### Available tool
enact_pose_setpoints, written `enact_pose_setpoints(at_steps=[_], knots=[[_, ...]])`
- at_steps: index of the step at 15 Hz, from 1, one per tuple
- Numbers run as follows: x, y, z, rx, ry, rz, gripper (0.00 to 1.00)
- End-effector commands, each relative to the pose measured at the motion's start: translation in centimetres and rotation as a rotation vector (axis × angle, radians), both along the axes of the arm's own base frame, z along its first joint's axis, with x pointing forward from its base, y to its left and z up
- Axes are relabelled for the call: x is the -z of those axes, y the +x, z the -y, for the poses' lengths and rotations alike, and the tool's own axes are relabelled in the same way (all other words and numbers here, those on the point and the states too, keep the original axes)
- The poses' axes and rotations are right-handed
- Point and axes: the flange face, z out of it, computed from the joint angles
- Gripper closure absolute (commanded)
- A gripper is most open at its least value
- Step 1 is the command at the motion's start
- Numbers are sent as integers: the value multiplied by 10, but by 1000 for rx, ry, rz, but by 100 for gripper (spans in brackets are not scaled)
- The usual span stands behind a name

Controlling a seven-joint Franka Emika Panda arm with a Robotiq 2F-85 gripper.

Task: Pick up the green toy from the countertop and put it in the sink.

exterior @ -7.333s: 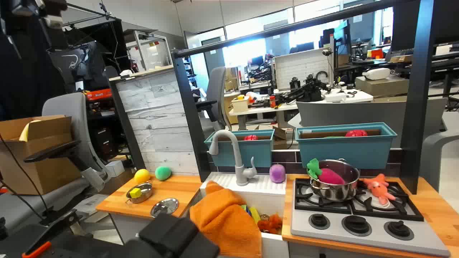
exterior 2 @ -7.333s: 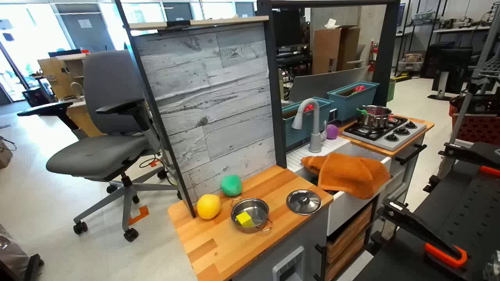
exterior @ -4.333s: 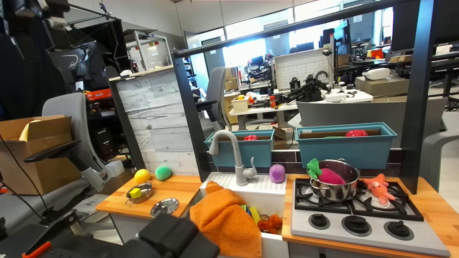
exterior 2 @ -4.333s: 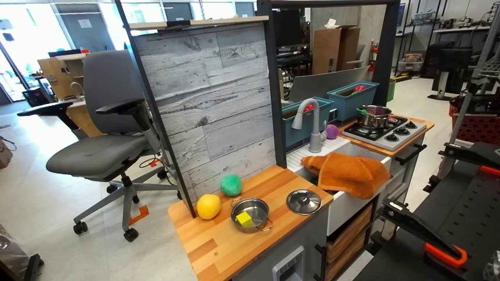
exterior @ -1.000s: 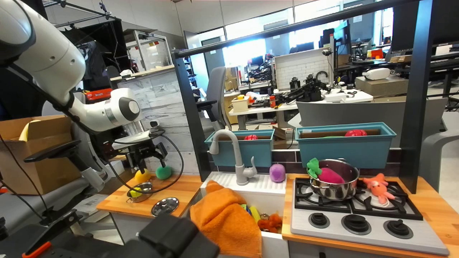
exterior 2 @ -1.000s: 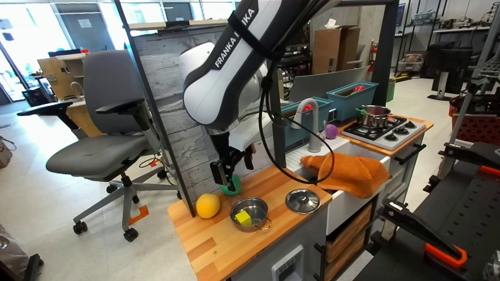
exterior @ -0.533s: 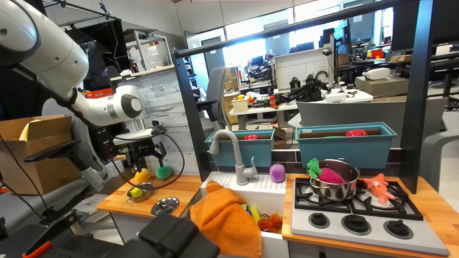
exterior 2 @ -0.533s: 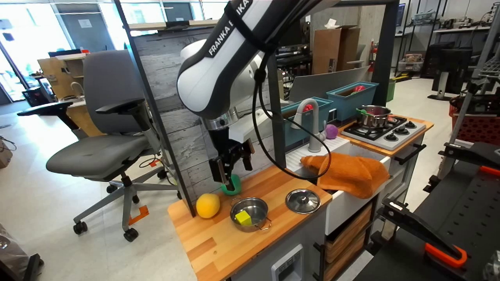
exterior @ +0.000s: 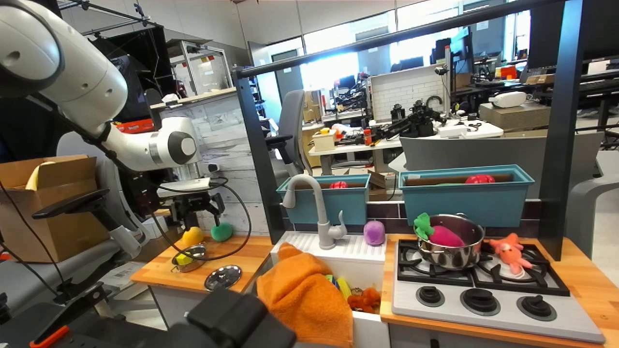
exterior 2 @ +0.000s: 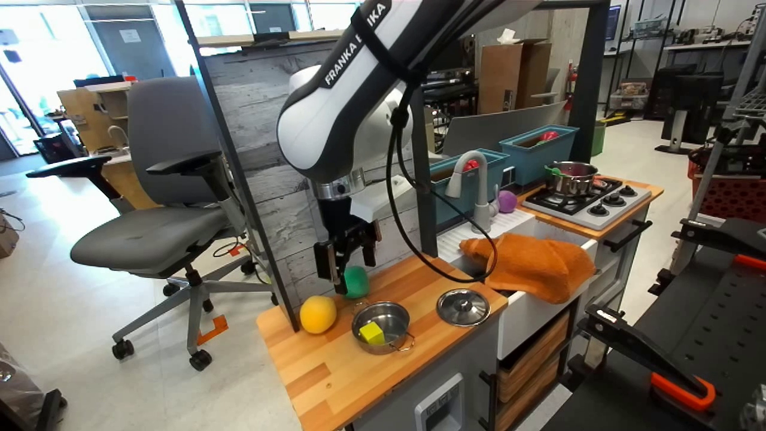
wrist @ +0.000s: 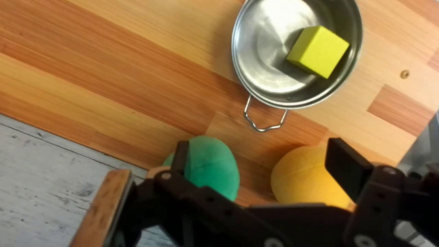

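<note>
The wooden table [exterior 2: 323, 365] meets a whitewashed plank panel [exterior 2: 257, 120] at its back edge. Near a front corner lies a steel lid [exterior 2: 464, 308]; beyond hang the jaws, spread, gripping nothing. The green ball [exterior 2: 358, 282] sits by the back edge, partly covered by one jaw, contact unclear, probably light and soft, best pinched across its middle. Farther off, an orange towel [exterior 2: 541, 266] hides much of the sink [exterior 2: 517, 326].

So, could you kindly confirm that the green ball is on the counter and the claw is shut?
Not quite: the claw is open wide, not shut, as the wrist view shows. The green ball is indeed on the counter.
</note>
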Motion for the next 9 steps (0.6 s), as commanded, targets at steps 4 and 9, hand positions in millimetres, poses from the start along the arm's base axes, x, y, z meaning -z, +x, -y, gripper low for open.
enact_pose_setpoints(at_steps=[4,9], knots=[[-2,27,8,45,178,214,0],[2,29,8,71,182,395,0]])
